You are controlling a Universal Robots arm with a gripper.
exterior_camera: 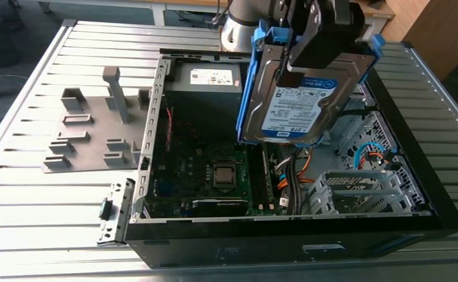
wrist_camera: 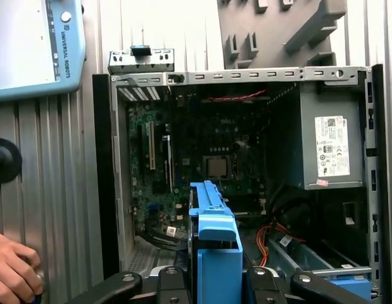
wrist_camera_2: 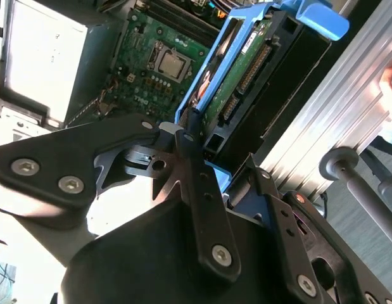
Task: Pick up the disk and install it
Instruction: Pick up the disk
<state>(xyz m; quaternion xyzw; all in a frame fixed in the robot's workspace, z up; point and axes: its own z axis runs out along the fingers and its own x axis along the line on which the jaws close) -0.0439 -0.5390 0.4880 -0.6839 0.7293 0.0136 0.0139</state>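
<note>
- Where the ribbed metal counter [exterior_camera: 25, 200] spreads under the whole scene, it carries an open black computer case [exterior_camera: 292, 249] lying on its side, its interior facing up.
- A grey fixture plate [exterior_camera: 88, 138] with upright holders lies on the counter just beside the case, on the exterior view's left.
- Inside the case a green motherboard [exterior_camera: 201, 170] covers the floor. A grey power supply [exterior_camera: 205, 88] with a white sticker sits at the far end of it in the exterior view.
- A silver drive cage [exterior_camera: 354, 188] stands in the case on the exterior view's right, with orange cables [exterior_camera: 307, 167] beside it.
- The disk [exterior_camera: 296, 108] hangs in the air above the case's open interior, clear of the parts below. It is over the area between the power supply and the drive cage.
- It is tilted, close to upright, its white and blue label turned toward the exterior camera and its blue carrier frame running along its edges.
- The black hand [exterior_camera: 317, 56] is clamped on the disk at its upper end. In the second wrist view its fingers [wrist_camera_2: 189, 136] press against the blue frame.
- A square silver processor [exterior_camera: 224, 174] sits in the middle of the motherboard.
- In the first wrist view a person's bare fingers [wrist_camera: 12, 272] rest on the counter outside the case.
</note>
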